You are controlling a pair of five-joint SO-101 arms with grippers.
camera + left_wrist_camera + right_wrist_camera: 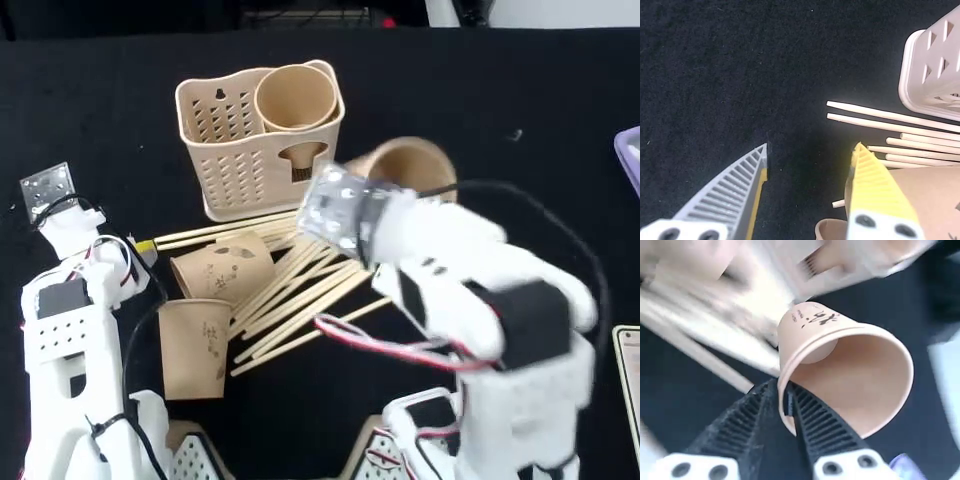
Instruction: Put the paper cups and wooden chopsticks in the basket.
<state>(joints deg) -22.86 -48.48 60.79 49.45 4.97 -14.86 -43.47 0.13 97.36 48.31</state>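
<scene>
Well, the right gripper [786,390] is pinching a cup [855,370] by its rim, the wall caught between its fingers. That cup is tilted just beside the basket [230,160], and a second cup [295,97] stands upright inside the basket. The left gripper [811,147] is spread wide over the table [715,75], next to the chopsticks [880,117]. Two more cups [215,268] lie at the edge of that heap.

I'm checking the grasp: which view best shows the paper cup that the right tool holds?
The right wrist view: the right tool grips the paper cup by its rim. The high view shows that cup partly behind the arm, near the basket. The left wrist view faces chopsticks instead.
</scene>
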